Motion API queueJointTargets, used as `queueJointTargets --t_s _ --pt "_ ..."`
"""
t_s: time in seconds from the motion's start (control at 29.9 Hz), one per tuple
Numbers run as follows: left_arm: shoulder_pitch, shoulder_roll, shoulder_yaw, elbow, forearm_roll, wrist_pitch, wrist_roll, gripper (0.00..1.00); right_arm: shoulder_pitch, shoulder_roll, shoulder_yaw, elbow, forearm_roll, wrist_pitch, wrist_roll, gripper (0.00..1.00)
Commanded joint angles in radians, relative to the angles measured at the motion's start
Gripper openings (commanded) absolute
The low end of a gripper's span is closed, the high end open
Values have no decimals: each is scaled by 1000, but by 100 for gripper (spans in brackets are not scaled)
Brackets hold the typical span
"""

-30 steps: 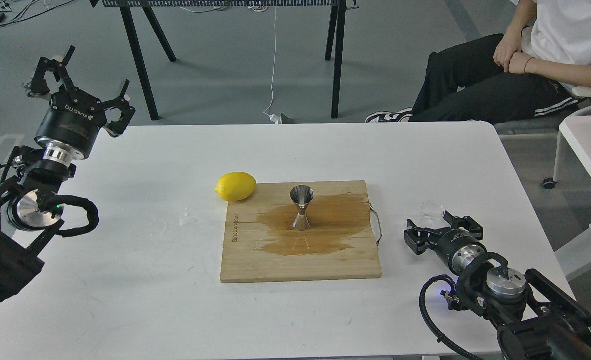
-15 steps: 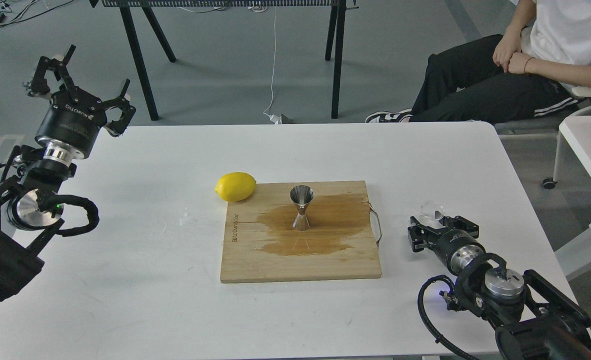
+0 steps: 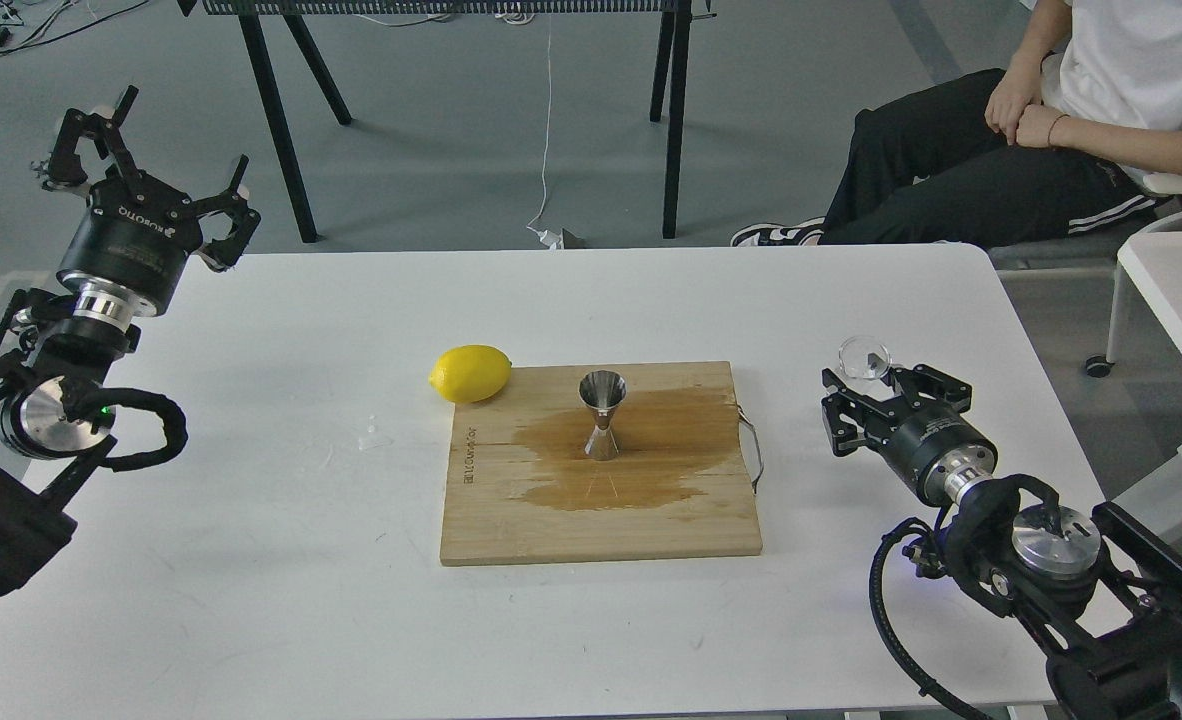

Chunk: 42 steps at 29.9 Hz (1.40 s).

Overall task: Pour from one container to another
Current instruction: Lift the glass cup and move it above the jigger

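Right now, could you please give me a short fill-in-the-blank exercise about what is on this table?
1. The metal jigger stands upright on the wooden ____.
2. The yellow ____ lies at the board's far left corner.
3. The small clear cup sits at the tips of the ____ claw.
4. The left claw is wide ____ and holds nothing.

Missing words: board; lemon; right; open

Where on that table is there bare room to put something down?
The table is bare along its near edge below the wooden board, across the far strip beyond the lemon, and at the left side. It is crowded at the right, where the right gripper meets the clear cup.
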Motion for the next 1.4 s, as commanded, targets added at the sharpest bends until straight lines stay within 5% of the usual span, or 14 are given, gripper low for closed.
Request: queueJointTargets --t_s 0.0,0.6,1.37 --pt "0 -1 0 -1 1 0 3 100 8 -37 -4 98 -88 -25 3 19" --pt "2 23 0 -1 -1 -4 2 100 209 121 -149 192 -485 -308 3 19" --pt "20 16 9 0 -1 -4 3 100 307 233 -303 115 -826 -381 19 19"
